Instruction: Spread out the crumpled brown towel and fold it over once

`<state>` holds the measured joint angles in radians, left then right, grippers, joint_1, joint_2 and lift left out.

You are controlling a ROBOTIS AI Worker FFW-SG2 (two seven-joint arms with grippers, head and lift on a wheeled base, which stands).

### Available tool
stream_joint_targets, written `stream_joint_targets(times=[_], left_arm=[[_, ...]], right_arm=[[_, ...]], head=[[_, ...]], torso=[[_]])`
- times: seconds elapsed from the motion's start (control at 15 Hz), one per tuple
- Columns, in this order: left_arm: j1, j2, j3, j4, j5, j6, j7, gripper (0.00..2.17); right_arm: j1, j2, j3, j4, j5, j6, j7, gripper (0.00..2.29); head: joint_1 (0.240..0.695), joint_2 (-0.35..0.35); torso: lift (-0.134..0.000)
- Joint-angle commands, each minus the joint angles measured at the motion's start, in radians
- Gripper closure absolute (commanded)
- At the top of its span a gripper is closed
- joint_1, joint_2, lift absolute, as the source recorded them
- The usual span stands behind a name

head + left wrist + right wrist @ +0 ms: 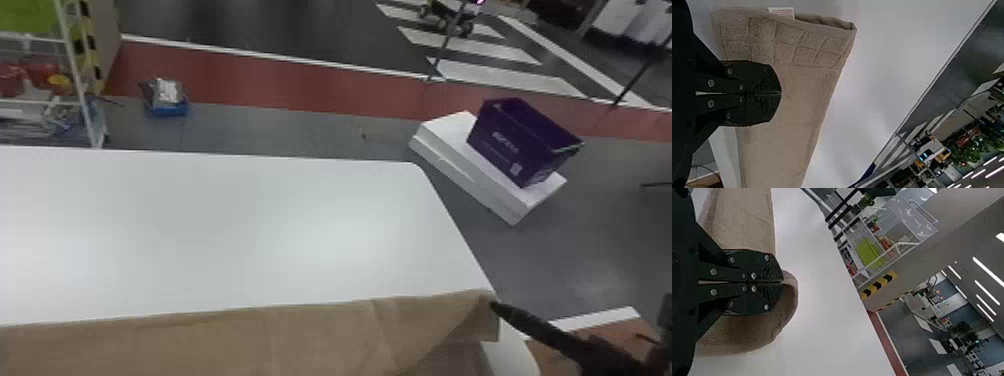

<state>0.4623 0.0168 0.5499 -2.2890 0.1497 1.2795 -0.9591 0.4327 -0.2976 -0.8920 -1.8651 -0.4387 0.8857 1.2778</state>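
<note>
Towel [225, 340]: it lies along the bottom of the head view, spread in a long strip, with its right end by the table's side edge.
Table [225, 225]: white and flat, it holds the towel up.
Right fingers [772, 271]: pressed together on a bit of towel edge, which makes a loop by their tips.
Why there: the pinch is likely meant to pull that end straight or bring it over for the fold.
Left fingers [770, 83]: closed up tight over the towel's other end; whether any cloth is caught, I cannot tell.
Why that spot: it seems a good place to keep that end neat.
Tag [782, 13]: it pokes out at the towel's edge, upper left of the left wrist view.
Purple bin [515, 145]: upper right of the head view, on white boxes [450, 150]; what is in it, I cannot tell.
Blue tray [167, 109]: upper left, on the floor, with a shiny silver thing [167, 91] in it.
Rack [75, 70]: far upper left, with red things [40, 70] on it.
</note>
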Motion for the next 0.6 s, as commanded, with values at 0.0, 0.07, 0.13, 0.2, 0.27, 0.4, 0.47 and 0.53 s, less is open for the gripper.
stream_joint_targets(times=[0.0,0.07,0.13,0.2,0.27,0.4,0.47,0.53], left_arm=[[0.002,0.000,-0.033,-0.004,-0.042,-0.013,0.034,1.89],[0.002,0.000,-0.047,-0.004,-0.062,-0.016,0.056,1.89],[0.004,0.000,-0.059,-0.004,-0.082,-0.025,0.068,1.89],[0.009,0.000,-0.065,-0.004,-0.099,-0.053,0.082,1.89],[0.013,0.000,-0.076,-0.004,-0.116,-0.065,0.095,1.89],[0.021,0.000,-0.087,-0.003,-0.140,-0.105,0.117,1.89],[0.024,0.002,-0.094,-0.003,-0.151,-0.117,0.128,1.89],[0.027,0.003,-0.100,-0.001,-0.159,-0.133,0.138,1.89]], right_arm=[[-0.009,0.002,0.015,0.000,0.000,0.003,0.000,1.23],[-0.015,0.003,0.022,0.000,0.000,0.006,0.000,1.23],[-0.019,0.003,0.027,0.000,0.000,0.019,0.000,1.23],[-0.025,0.003,0.031,0.000,0.000,0.028,0.000,1.23],[-0.032,0.003,0.031,-0.008,0.002,0.037,0.000,1.23],[-0.043,0.008,0.035,-0.026,0.002,0.059,0.000,1.23],[-0.048,0.014,0.035,-0.031,0.002,0.065,0.000,1.23],[-0.052,0.018,0.038,-0.042,0.003,0.074,0.000,1.23]], head=[[0.695,-0.333],[0.695,-0.326],[0.695,-0.317],[0.695,-0.308],[0.695,-0.302],[0.695,-0.275],[0.695,-0.265],[0.695,-0.257]], torso=[[-0.123],[-0.123],[-0.123],[-0.123],[-0.123],[-0.123],[-0.123],[-0.123]])
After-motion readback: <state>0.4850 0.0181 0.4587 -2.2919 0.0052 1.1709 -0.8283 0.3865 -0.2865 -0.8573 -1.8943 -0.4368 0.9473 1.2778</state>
